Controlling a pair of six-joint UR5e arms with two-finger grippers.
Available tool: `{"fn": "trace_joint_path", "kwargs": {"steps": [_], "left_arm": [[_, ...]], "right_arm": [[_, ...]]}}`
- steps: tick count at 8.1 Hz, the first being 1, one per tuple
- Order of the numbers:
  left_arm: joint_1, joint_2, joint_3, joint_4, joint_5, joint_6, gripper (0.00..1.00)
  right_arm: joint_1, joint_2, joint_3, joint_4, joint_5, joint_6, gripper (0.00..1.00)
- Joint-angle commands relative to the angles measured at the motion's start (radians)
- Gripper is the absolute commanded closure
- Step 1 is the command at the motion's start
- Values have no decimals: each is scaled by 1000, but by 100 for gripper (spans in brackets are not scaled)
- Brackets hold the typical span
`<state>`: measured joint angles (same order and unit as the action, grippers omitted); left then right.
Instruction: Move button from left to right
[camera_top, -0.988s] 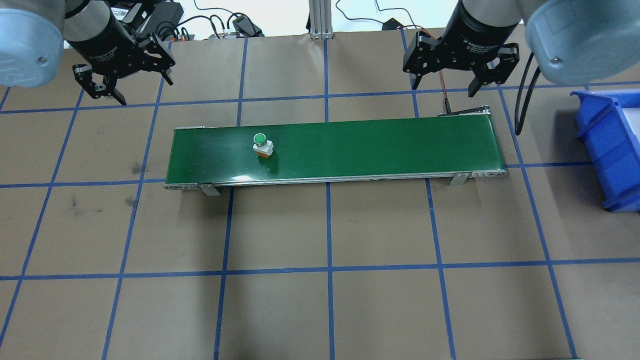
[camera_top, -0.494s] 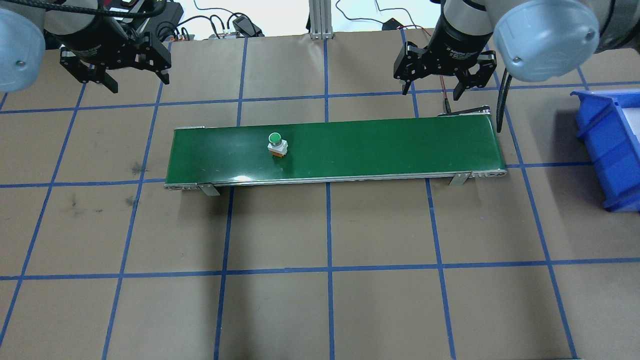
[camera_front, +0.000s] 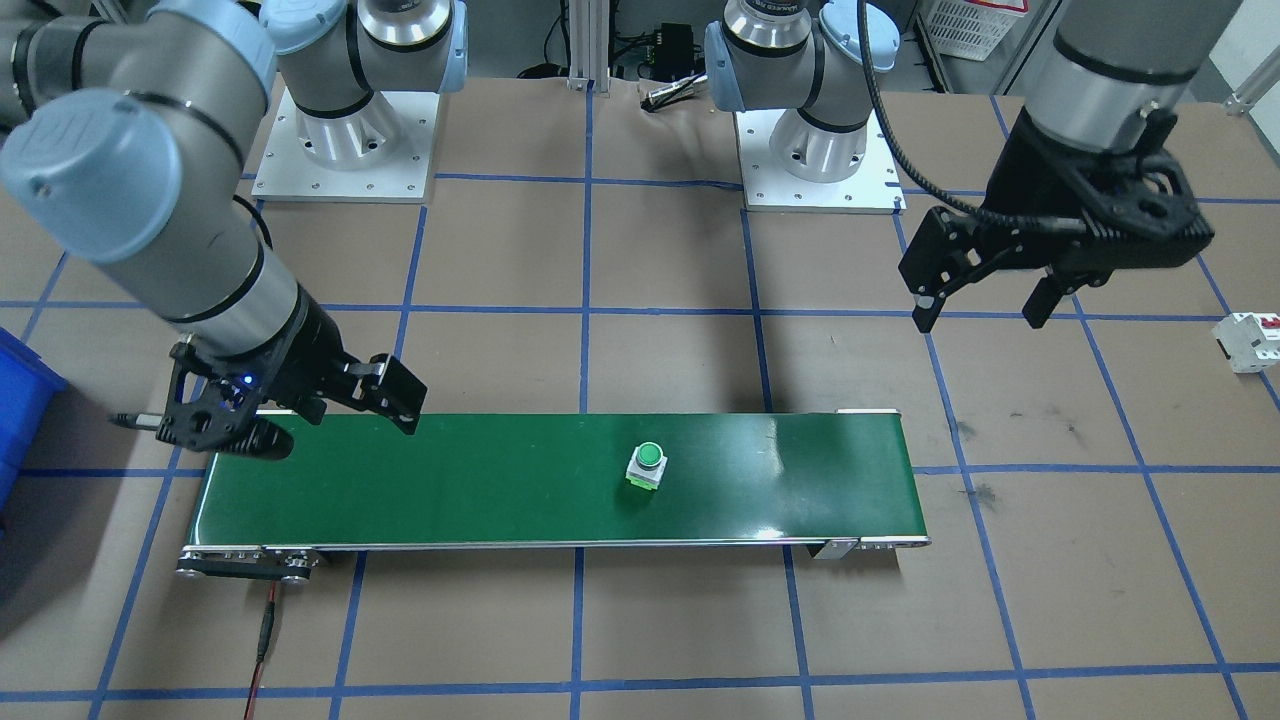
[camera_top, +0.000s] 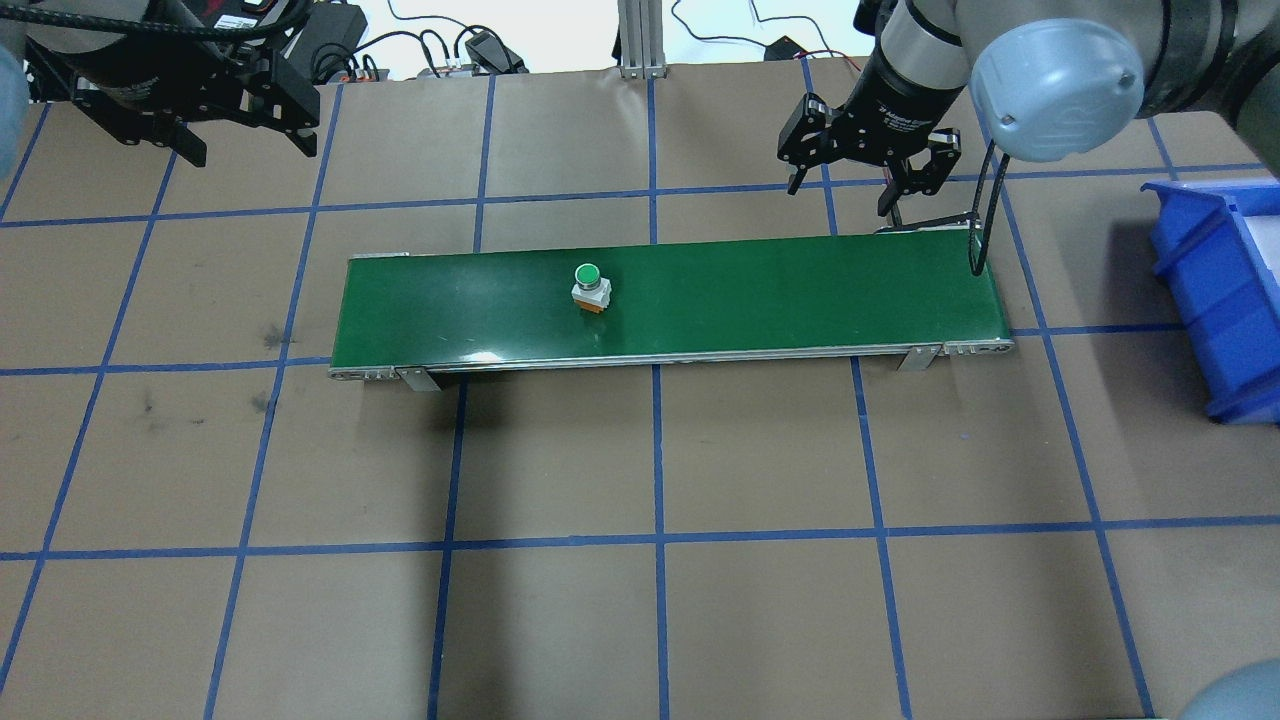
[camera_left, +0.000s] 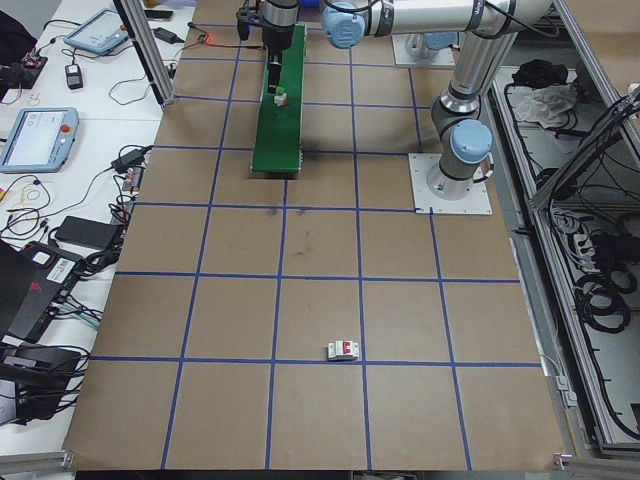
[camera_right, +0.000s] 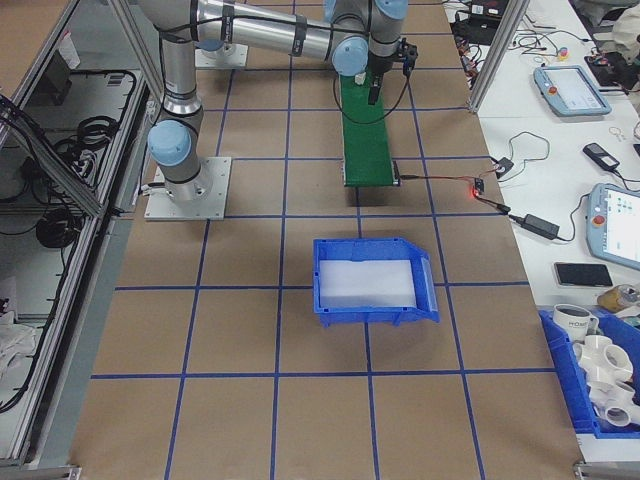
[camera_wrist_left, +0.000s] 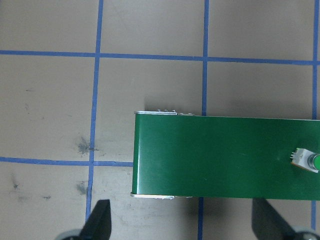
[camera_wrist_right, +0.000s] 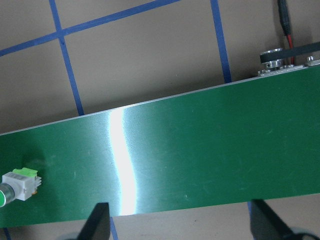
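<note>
The button (camera_top: 590, 285), with its round green cap and white body, stands upright on the green conveyor belt (camera_top: 780, 295), a little left of the belt's middle. It also shows on the belt in the front view (camera_front: 647, 465). My left gripper (camera_top: 248, 150) hangs open, high above the table behind the belt's left end, far from the button. Its wrist view catches the button (camera_wrist_left: 307, 161) at the right edge. My right gripper (camera_top: 840, 195) is open and empty just behind the belt's right end. In its wrist view the button (camera_wrist_right: 17, 184) is at the lower left.
A blue bin (camera_top: 1220, 300) stands on the table right of the belt. A white breaker with a red mark (camera_front: 1250, 340) lies far out on my left side. A red-black cable (camera_front: 265, 630) leaves the belt's right end.
The button has travelled to the right along the belt. My left gripper drew back and to the left. My right gripper shifted left and lower, nearer the belt's right end.
</note>
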<state>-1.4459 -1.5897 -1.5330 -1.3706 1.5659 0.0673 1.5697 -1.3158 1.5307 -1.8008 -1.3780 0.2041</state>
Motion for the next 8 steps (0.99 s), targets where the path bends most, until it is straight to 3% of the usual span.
{"fn": "trace_joint_path", "kwargs": {"steps": [1,5,7,8], "left_arm": [[-1,83,-25,-48,0,3,0],[-2,88,-38,-51,0,5,0],[-10,53,-47,-62,-1,5,0],[-34,9,-39,-88,2,-1,0]], "right_arm": [[-27,30,12,-11,56,61,0],[-25,27,60,-11,65,135,0],[-25,30,63,-58,76,150,0],[-25,35,65,-61,108,149,0]]}}
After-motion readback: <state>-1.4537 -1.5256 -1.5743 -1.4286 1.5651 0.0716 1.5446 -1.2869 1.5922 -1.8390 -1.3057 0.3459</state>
